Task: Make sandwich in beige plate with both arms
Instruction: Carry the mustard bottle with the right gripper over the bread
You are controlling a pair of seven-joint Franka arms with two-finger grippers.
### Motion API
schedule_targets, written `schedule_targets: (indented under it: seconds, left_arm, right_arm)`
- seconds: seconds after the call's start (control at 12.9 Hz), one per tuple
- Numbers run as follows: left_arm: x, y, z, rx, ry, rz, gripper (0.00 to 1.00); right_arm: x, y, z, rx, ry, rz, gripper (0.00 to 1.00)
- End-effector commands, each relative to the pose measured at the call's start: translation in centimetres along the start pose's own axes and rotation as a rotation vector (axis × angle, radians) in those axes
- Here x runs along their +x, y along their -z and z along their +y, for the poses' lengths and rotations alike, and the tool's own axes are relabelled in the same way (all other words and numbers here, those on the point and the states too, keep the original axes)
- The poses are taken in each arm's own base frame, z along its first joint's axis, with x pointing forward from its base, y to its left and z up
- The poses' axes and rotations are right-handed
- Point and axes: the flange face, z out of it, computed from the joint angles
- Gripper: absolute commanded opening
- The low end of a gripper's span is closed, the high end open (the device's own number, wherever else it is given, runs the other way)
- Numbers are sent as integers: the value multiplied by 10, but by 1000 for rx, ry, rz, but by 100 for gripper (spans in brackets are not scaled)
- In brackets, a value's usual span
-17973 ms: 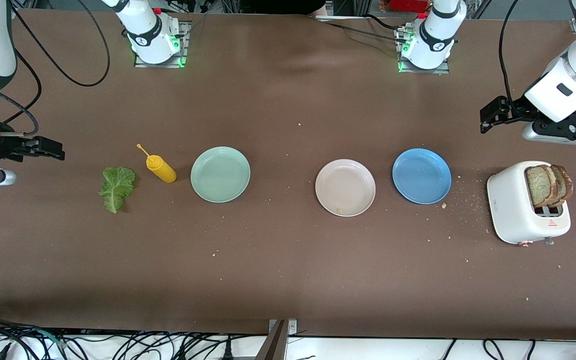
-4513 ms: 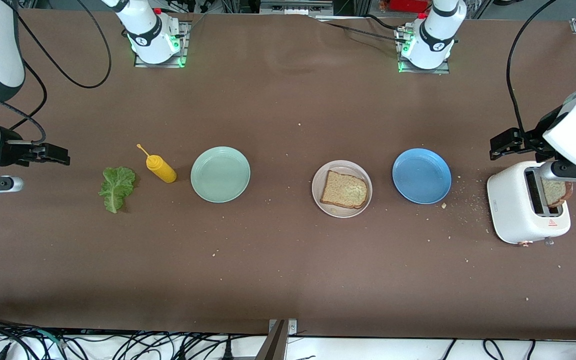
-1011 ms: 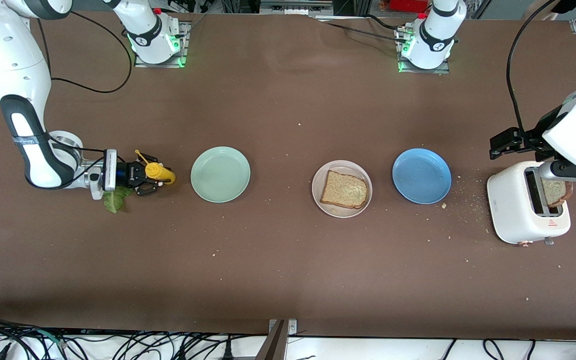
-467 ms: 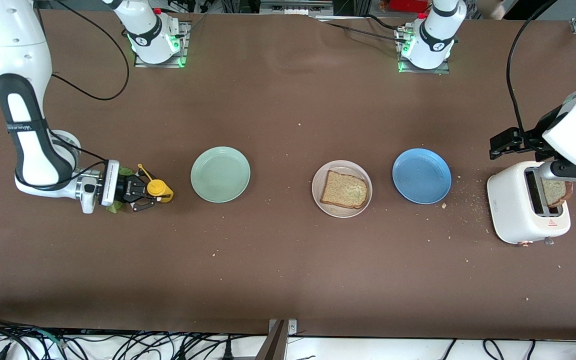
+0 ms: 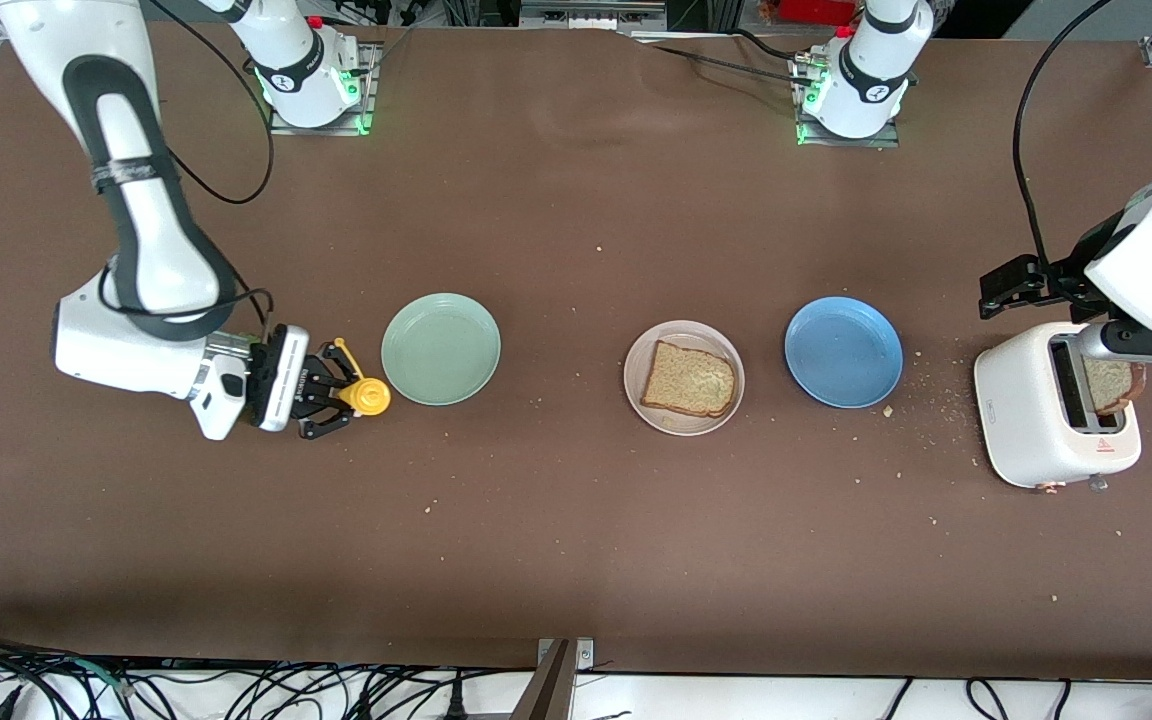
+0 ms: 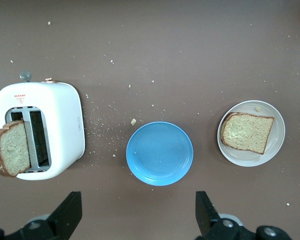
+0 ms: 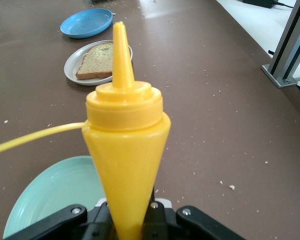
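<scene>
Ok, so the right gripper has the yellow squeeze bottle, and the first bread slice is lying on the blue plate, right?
Not quite. The right gripper does hold the yellow squeeze bottle, but the bread slice lies on the beige plate, not the blue plate, which holds nothing. The front view shows this.

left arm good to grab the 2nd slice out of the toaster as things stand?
Probably yes. The left gripper hangs open high above the table, not over the toaster, and the bread slice stands up out of its slot with nothing over it. The right gripper, shut on the yellow squeeze bottle, is at the table's right-arm end.
</scene>
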Motion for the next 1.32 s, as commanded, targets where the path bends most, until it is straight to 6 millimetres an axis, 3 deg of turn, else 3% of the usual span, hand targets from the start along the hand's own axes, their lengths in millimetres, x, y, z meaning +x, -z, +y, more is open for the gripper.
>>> schedule_targets:
  seconds: [0.0,0.23,0.54,0.7,0.93,1.24]
  left_arm:
    - [-6,5,0,-18,7,-5,100]
    - [-6,5,0,-18,7,-5,100]
    - [-6,5,0,-18,7,-5,100]
    - [-6,5,0,-18,7,-5,100]
    - [-6,5,0,-16,7,-5,100]
    - [-6,5,0,-16,7,-5,100]
  right_arm:
    - [51,-8,-12,-54,-34,-75,0]
    - [124,-45,-43,-165,-18,-258,0]
    - [192,-99,-92,-304,-72,-446,0]
    - [210,-134,-115,-377,-85,-508,0]
    - [231,-194,-147,-452,38,-597,0]
    - [244,-262,-183,-499,165,-724,0]
